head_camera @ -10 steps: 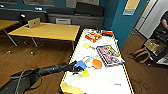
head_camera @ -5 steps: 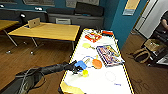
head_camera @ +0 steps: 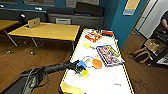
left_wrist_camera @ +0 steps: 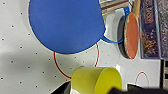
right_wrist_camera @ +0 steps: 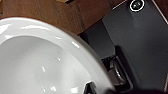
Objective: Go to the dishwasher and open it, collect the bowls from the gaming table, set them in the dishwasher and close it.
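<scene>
The gaming table point(head_camera: 100, 82) with its white top and yellow sides runs away from me at centre. My left arm reaches in over its near left edge. The left gripper point(head_camera: 80, 69) is open around a small yellow bowl point(head_camera: 85, 73) on the top. In the left wrist view the yellow bowl point(left_wrist_camera: 96, 78) stands between the open jaws of the left gripper point(left_wrist_camera: 97, 88), beside a blue paddle point(left_wrist_camera: 66, 25) and an orange paddle point(left_wrist_camera: 131, 35). A white bowl point(right_wrist_camera: 37, 62) looms large in the right wrist view, with the right gripper point(right_wrist_camera: 91, 88) shut on its rim. The dishwasher is partly in view behind the white bowl.
A flat board-game box point(head_camera: 108, 55), a red box point(head_camera: 93, 37) and a pale yellow disc point(head_camera: 86, 45) lie farther along the top. A wooden table point(head_camera: 47, 31) stands to the left. A bag point(head_camera: 141, 55) and a person point(head_camera: 165, 22) are at the right, on wood floor.
</scene>
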`<state>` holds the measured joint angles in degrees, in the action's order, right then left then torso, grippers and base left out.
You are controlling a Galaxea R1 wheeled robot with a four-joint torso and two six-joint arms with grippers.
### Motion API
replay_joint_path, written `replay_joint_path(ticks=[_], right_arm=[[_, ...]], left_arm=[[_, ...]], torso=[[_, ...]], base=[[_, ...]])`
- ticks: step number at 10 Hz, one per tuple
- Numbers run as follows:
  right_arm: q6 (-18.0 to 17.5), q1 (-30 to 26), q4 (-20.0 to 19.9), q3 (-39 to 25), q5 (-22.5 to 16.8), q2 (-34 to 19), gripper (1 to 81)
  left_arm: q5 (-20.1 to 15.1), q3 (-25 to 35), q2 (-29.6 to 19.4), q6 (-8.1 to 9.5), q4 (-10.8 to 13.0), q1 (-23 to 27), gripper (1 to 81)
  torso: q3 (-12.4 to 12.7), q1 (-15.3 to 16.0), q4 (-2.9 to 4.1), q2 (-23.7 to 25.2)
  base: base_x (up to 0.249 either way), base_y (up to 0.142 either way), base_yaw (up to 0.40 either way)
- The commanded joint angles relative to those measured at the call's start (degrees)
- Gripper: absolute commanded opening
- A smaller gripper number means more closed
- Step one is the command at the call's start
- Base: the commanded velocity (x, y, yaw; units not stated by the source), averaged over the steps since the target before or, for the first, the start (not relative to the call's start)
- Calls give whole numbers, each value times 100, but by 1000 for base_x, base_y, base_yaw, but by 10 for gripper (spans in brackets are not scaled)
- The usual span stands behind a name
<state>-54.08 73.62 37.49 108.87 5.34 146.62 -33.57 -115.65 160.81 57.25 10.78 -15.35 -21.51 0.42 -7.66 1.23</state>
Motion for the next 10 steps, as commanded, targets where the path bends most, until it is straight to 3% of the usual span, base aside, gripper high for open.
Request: replay_joint_path(ticks=[1,10], right_arm=[[11,-220,119,-131,-112,-130,10],[11,-220,136,-16,-103,-33,10]], left_arm=[[-176,51,154,23,12,959,811],[-141,51,154,6,109,485,811]], torso=[[0,0,0,0],[0,2,0,0]], base=[[0,0,0],[0,0,0]])
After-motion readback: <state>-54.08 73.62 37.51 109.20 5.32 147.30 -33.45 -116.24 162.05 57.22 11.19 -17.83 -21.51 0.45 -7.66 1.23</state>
